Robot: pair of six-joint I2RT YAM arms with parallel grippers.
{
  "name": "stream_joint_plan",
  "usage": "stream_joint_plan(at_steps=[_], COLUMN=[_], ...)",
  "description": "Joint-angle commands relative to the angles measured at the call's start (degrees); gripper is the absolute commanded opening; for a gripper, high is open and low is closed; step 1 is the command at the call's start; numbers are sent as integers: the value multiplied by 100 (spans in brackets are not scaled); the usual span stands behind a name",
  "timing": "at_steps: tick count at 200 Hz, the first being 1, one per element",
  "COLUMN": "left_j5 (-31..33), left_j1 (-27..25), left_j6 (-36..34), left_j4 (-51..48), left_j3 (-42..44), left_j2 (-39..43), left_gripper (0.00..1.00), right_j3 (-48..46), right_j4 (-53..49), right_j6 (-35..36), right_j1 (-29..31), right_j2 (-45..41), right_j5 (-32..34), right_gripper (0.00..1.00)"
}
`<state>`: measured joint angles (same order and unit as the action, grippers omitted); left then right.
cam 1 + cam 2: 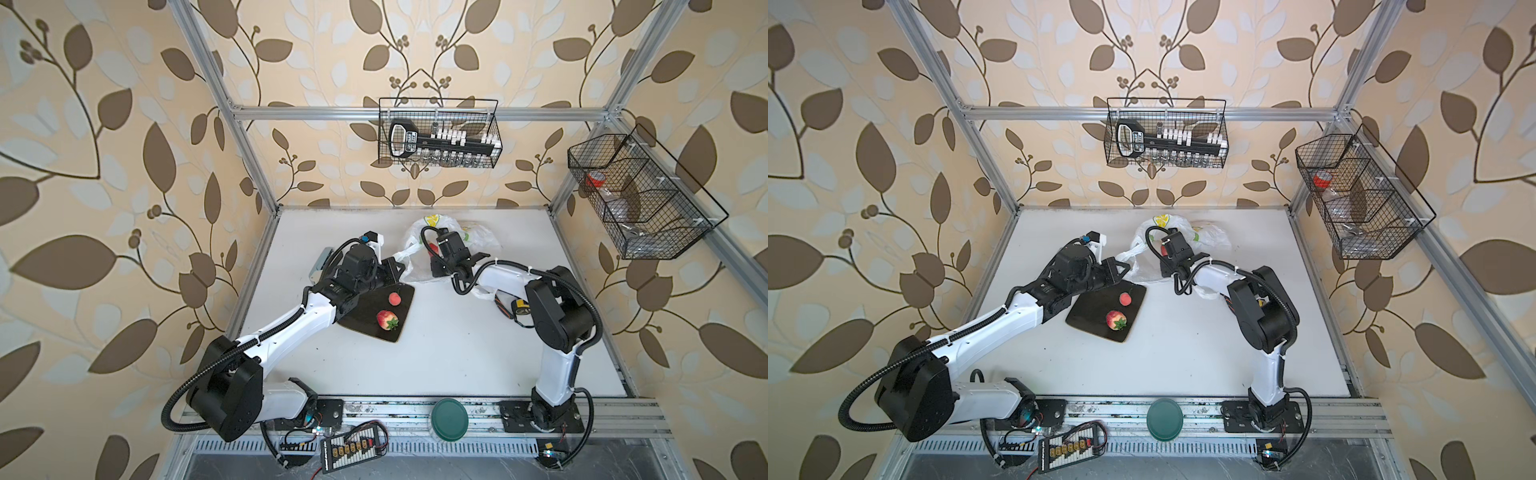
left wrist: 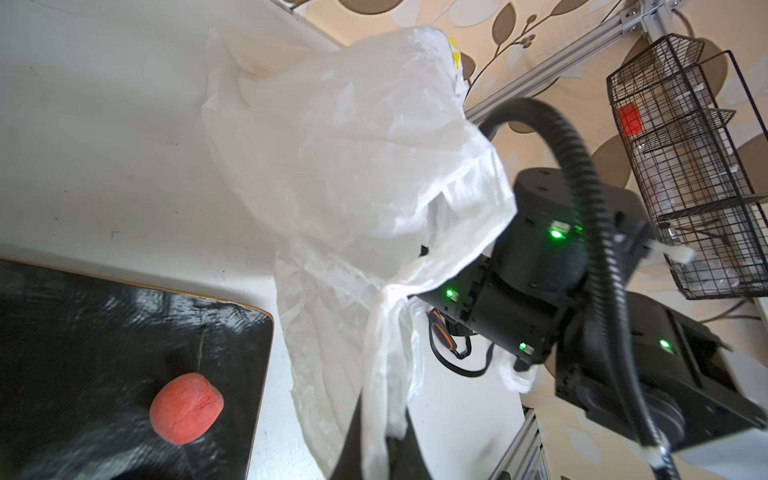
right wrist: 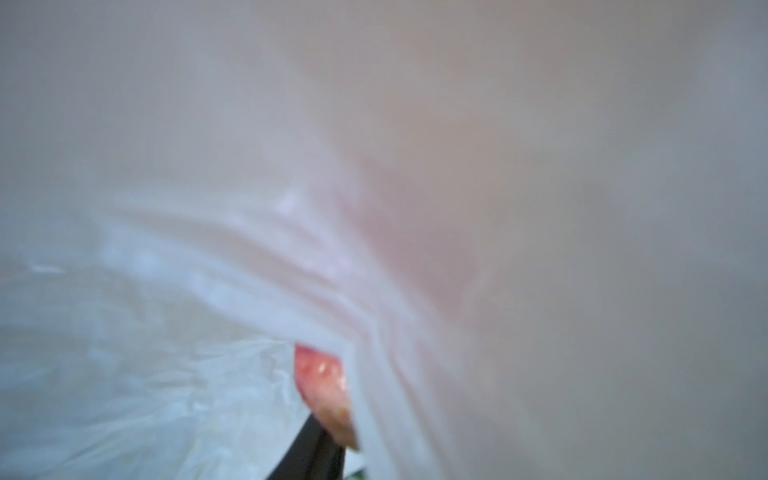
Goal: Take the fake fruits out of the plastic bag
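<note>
Three fake fruits can be counted: one strawberry (image 1: pixel 387 320), one round red fruit (image 1: pixel 394 298) and one more red fruit (image 1: pixel 433 248), which is only partly visible. There is one plastic bag (image 2: pixel 353 166), one black plate (image 1: pixel 405 309), one white worktop (image 1: pixel 457 353) and one round green lid (image 1: pixel 449 419). Both top views show two robot arms, the left arm (image 1: pixel 291 328) and the right arm (image 1: pixel 557 316), and two wire baskets, a back basket (image 1: pixel 438 133) and a side basket (image 1: pixel 640 195).
</note>
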<state>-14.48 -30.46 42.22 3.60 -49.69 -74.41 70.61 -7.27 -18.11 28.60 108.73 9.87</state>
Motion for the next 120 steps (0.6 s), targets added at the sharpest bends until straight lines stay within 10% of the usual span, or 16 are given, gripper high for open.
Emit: stream_joint_plan(at_steps=[1,120], left_j5=[63,509], left_j1=[-45,27], left_j6=[50,-100], left_j4=[119,108], left_j3=[-33,-364], left_j2=[33,-338], left_gripper=[0,0], right_j3=[-305,-1346], right_j4=[116,-135], right_j6=[-50,216], right_j1=[56,497], right_j2=[-366,-1974], right_j5=[-219,-732], right_gripper=[34,26])
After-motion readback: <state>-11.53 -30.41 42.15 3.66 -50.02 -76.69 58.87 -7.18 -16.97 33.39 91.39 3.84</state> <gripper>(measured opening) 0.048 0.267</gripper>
